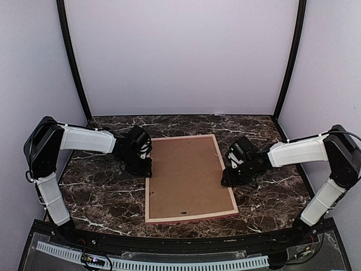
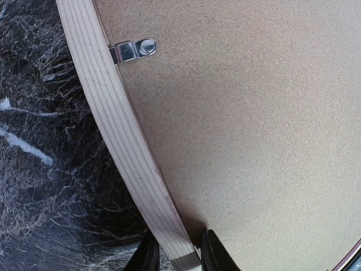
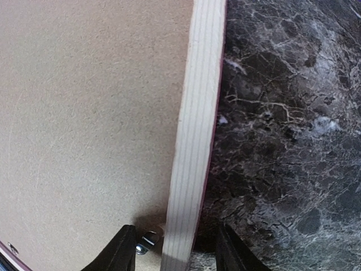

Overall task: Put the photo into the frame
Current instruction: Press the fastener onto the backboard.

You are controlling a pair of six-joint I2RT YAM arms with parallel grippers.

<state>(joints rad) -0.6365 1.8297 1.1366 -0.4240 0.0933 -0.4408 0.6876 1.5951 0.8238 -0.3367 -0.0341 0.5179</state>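
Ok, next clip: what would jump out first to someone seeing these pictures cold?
The frame lying face down in the middle of the dark marble table, its brown backing board filling the pale wood rim. Next, the two arms reaching in from either side: the left gripper has its jaws part open around the frame's left rail, while the right gripper straddles the right rail with its jaws open.
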